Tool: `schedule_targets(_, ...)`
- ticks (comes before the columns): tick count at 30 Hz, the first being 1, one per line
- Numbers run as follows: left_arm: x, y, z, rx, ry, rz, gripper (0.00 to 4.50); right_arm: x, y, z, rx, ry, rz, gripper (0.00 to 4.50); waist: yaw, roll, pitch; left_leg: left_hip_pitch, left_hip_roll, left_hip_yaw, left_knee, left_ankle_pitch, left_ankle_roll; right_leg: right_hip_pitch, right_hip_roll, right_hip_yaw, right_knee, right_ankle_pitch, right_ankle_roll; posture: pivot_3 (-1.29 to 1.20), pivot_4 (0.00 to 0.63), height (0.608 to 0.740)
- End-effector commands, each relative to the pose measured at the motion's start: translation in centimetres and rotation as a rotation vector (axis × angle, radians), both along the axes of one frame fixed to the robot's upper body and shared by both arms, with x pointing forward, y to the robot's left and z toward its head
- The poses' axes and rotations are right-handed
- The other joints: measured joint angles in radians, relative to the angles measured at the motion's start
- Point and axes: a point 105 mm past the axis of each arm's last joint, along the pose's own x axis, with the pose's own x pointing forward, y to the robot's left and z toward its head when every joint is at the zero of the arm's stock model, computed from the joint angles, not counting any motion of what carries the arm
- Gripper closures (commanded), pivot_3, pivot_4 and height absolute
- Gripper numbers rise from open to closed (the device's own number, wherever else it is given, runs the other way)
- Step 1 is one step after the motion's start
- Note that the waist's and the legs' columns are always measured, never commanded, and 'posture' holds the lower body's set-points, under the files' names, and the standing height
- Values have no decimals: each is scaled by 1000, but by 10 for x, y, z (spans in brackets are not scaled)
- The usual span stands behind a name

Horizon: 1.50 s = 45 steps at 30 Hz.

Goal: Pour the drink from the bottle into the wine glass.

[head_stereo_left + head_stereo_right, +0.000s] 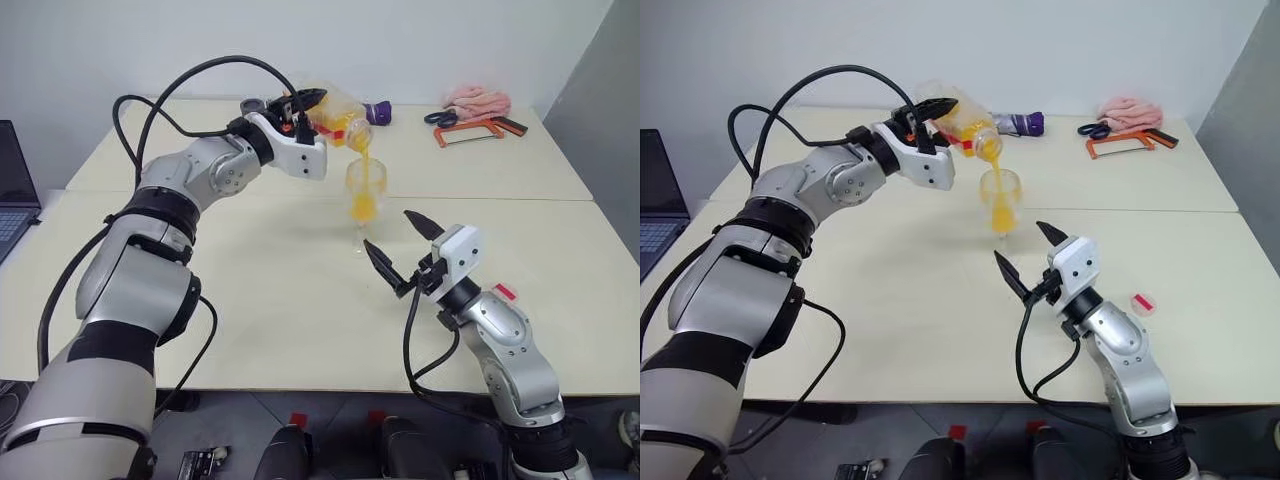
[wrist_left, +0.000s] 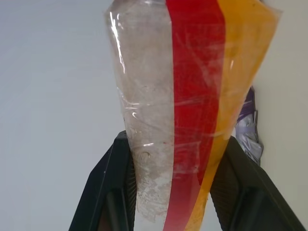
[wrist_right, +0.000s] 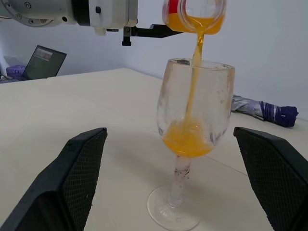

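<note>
Drink (image 3: 195,57) streams from the tilted bottle (image 1: 338,118) clamped in the left end effector (image 1: 300,108) into the wine glass (image 3: 192,125); right end effector (image 1: 408,250) spread wide.

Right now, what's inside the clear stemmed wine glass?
The clear stemmed wine glass holds orange-yellow drink pooled in the bottom of its bowl, and a thin stream falls in from the tilted clear plastic bottle above. The rest of the bowl is unfilled.

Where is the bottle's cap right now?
The cap lies on the table at the robot's right, just beyond the right gripper's arm, well clear of the wine glass.
</note>
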Motion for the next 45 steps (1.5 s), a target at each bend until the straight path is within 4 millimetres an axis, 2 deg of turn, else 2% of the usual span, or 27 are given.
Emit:
schedule_targets(1,-4,-1,25,-20,-74,-9,2837,-3,1,9,11,-45,4,0,0,0,0,0,0,0,0,0,0,0,0,0,0,0,0,0,150,740)
schedule_targets(45,-1,4,27,0,-89,22,2837,-3,7,12,43,-45,7,0,0,0,0,-1,0,0,5,0,0,0,0,0,2,0,0,0,150,740)
